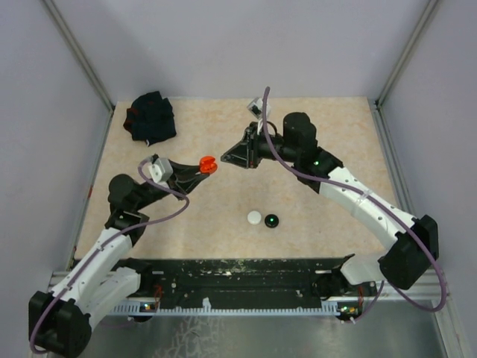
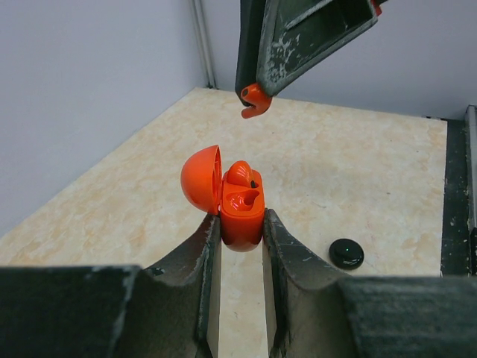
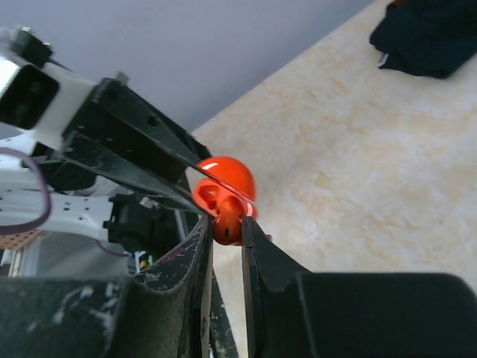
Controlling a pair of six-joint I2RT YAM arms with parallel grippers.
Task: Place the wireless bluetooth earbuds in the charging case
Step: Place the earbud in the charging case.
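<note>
Clamping the case (image 2: pixel 223 197) in my left claw (image 2: pixel 240 224), I'd ease the earbud (image 2: pixel 256 101) pinched by my right claw (image 3: pixel 226 233) squarely into its socket (image 2: pixel 244 200).

The left gripper (image 2: pixel 240 227) clamps in its jaws an orange plastic charging case (image 2: pixel 242 218), lid open toward 9 o'clock, one orange earbud (image 2: pixel 240 174) inside. At 12 o'clock the right gripper (image 2: pixel 255 91) pinches a second orange earbud (image 2: pixel 256 103); a round black disc (image 2: pixel 346 253) lies at 4 o'clock.

Charging case (image 2: pixel 242 212): glossy orange plastic. Table (image 2: pixel 358 171): matt mottled beige. Bundle (image 1: pixel 151 117): black cloth. Left pincer (image 2: pixel 241 220): scuffed matt black.
</note>
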